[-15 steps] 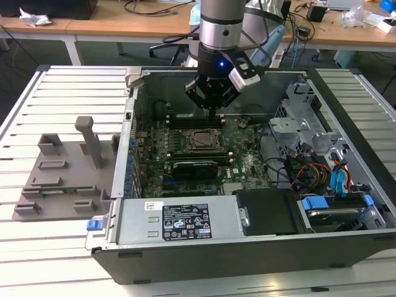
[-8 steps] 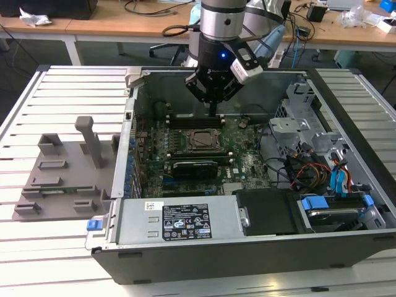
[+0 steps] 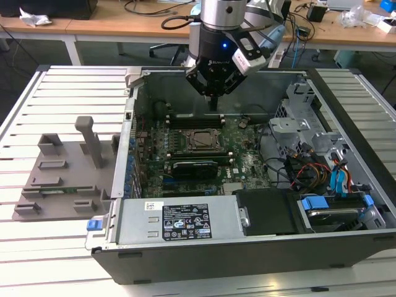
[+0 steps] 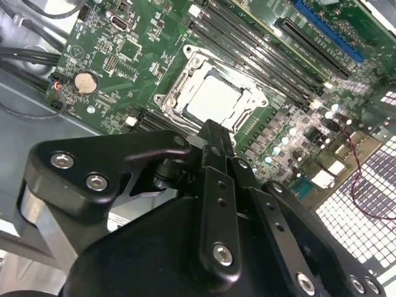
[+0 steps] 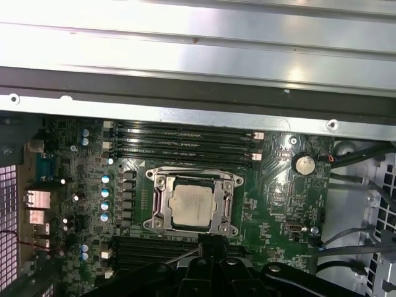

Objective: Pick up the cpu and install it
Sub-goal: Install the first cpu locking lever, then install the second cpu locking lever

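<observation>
The cpu [image 4: 213, 99] is a flat square chip with a silvery top, and it lies inside the metal socket frame [image 4: 176, 93] on the green motherboard [image 3: 244, 164]. It appears the same way in the first wrist view, as the cpu [image 5: 192, 206] seated in its frame. In the exterior view my gripper [image 3: 213, 106] hangs over the open computer case, a little above the board and just behind the socket [image 3: 201, 141]. The black fingers [image 4: 213, 139] are pressed together with nothing between them. My gripper [image 5: 210, 242] is apart from the chip.
The steel case walls [image 3: 133, 124] ring the board. Memory slots [image 5: 185, 133] run beside the socket. A drive cage [image 3: 297, 117], cables [image 3: 309, 173] and the power supply [image 3: 185, 219] fill the exterior view's right and front. A grey fixture [image 3: 68, 167] lies on the slatted table.
</observation>
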You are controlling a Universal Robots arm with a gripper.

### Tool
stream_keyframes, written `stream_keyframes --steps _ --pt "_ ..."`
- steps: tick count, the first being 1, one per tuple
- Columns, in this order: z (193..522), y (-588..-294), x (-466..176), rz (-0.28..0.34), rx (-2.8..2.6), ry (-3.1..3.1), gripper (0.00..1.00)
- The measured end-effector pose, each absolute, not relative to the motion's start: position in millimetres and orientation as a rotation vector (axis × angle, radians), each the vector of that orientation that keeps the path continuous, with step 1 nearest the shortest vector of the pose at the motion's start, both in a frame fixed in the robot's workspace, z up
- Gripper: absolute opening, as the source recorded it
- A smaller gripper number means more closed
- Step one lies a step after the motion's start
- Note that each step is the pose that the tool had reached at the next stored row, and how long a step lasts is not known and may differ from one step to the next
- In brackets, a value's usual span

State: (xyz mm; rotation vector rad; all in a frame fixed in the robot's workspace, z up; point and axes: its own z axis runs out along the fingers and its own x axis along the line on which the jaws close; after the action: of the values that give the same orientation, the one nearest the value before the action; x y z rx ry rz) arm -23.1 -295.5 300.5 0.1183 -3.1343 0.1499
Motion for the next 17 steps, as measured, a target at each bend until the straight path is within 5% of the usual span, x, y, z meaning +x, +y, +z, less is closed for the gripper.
stream_keyframes --steps 17 --pt "300.5 -301.4 -23.1 0.133 0.118 -3.135 0.11"
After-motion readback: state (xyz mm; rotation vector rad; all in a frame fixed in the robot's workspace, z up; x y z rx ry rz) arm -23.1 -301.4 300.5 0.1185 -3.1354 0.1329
